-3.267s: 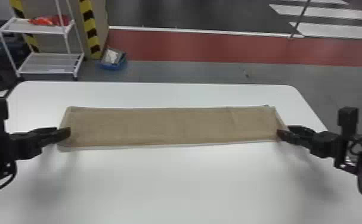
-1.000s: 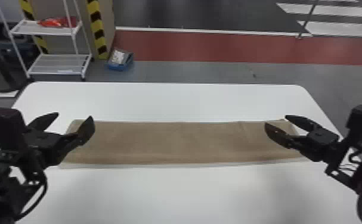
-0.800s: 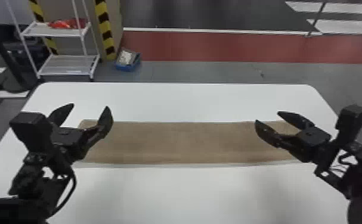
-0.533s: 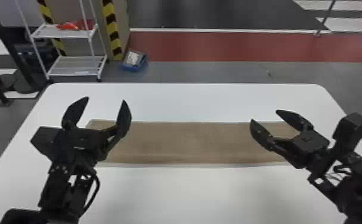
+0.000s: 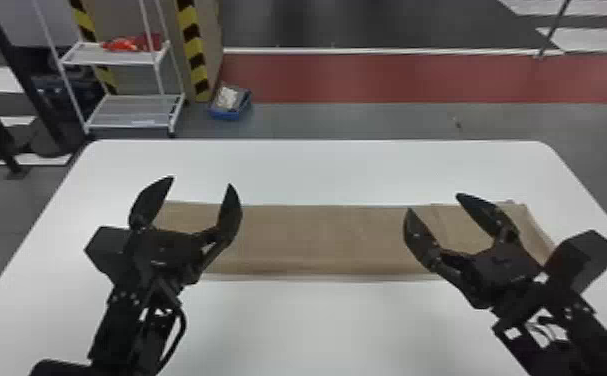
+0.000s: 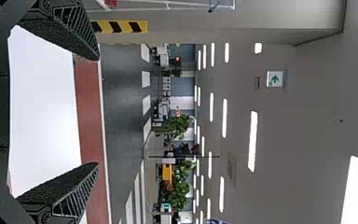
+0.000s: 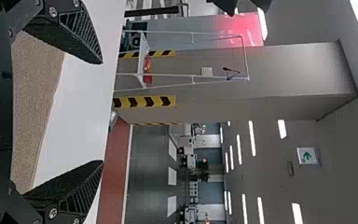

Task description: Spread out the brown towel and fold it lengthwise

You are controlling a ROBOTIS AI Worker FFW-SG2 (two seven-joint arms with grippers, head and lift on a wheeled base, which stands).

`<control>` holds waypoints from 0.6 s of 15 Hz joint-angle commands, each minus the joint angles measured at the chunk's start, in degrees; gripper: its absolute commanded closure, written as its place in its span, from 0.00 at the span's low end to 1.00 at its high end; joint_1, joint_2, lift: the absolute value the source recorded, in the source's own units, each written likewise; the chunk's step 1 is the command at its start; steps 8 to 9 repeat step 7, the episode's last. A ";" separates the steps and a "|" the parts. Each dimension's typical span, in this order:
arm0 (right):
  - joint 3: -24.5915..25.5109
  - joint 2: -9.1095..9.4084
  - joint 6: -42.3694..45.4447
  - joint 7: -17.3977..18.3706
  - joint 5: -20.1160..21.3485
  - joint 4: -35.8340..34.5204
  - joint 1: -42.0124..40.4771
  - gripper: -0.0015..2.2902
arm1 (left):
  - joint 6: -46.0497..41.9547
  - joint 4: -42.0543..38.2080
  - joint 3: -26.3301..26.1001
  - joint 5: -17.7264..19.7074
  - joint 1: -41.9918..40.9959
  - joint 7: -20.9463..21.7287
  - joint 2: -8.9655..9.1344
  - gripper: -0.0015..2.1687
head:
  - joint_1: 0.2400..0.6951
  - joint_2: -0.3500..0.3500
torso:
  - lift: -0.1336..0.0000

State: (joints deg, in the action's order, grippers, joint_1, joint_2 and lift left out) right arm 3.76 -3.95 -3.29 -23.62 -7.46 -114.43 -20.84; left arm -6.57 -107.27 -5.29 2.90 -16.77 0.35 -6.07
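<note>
Head view: the brown towel (image 5: 327, 240) lies as a long folded strip across the table (image 5: 337, 330); left gripper (image 5: 201, 181) and right gripper (image 5: 434, 202) gape wide, empty, probably kept off so the fold lies undisturbed.

Black ribbed fingers (image 6: 77, 28), looped cable (image 5: 183, 326)

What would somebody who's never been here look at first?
Probably the two big black grippers: the left gripper and the right gripper, both wide open like claws, over the white table. Next might come the long brown towel lying flat in a strip across the table between and behind them. Farther back on the left, the yellow-and-black striped edging stands out beside a white shelf rack.
</note>
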 commanded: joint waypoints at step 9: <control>0.28 0.69 -0.53 7.89 -2.48 -2.46 -2.18 0.06 | 1.96 -0.84 0.11 -0.09 0.25 -1.93 -0.09 0.04 | 1.00 0.48 | 0.07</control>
